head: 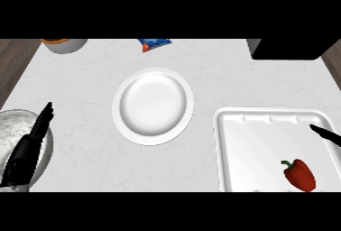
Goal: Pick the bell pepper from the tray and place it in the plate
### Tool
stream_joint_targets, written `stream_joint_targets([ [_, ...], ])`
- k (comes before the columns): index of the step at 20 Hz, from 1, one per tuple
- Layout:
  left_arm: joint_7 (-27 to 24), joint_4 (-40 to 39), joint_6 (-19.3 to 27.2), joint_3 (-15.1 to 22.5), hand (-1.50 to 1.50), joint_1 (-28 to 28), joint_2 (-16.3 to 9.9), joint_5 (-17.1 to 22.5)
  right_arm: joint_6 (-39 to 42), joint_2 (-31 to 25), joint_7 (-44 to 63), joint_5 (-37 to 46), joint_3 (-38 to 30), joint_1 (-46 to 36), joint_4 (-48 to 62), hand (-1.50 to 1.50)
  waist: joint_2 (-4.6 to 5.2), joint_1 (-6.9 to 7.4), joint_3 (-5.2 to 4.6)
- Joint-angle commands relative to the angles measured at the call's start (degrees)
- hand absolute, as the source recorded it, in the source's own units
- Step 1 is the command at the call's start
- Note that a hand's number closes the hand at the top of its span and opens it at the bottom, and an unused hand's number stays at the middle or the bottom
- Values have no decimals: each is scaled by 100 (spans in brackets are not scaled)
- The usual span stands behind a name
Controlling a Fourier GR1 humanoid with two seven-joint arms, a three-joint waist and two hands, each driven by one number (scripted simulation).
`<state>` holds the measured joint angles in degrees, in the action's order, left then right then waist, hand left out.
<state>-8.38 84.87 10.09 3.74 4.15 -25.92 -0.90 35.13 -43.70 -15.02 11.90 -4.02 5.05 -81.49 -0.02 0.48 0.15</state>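
Red, glossy bell pepper [300, 174] with a short green stem is lying in the lower right part of the white rectangular foam tray [266, 118], stem pointing up-left, nothing touching it. The round white plate [153, 106] is sitting bare near the counter's middle, well apart from the tray's left rim

Right hand [326, 134] is showing only as a dark fingertip coming in over the tray's right edge, above the pepper and not on it; cannot tell whether its fingers are apart or together. Left hand [28, 151] is resting at the left edge, fingers straight and together, holding nothing, lying over a speckled grey round bowl [9, 124]

Step in hand, as I judge it: reaching for the pepper. Best to be coming down over the fat middle of the body, not the stem, and lifting clear of the tray's raised rim before crossing left to the plate

Hard to make out: most of the right hand and forearm are cut off at the right edge; the tray's lower edge is cut off too. At the top, a grey cup [64, 44], a blue packet [154, 43] and a black block [293, 48] are only partly showing
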Motion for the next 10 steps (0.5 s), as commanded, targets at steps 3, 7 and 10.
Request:
stream_joint_targets([
  [3, -74, 86, -114, -214, 0, 292, 166, -176, 131, 361, -153, 619, 238, -131, 114, -150, -1, -33, -14],
  [7, 269, 381, -280, -199, 0, 318, 219, -278, 245, 299, -872, 1030, 262, -345, 777, -150, 0, -21, -12],
  [10, 190, 171, -431, -394, 0, 167, 267, -338, 301, 576, -474, 1215, 297, -481, 680, -150, 1, -31, -14],
])
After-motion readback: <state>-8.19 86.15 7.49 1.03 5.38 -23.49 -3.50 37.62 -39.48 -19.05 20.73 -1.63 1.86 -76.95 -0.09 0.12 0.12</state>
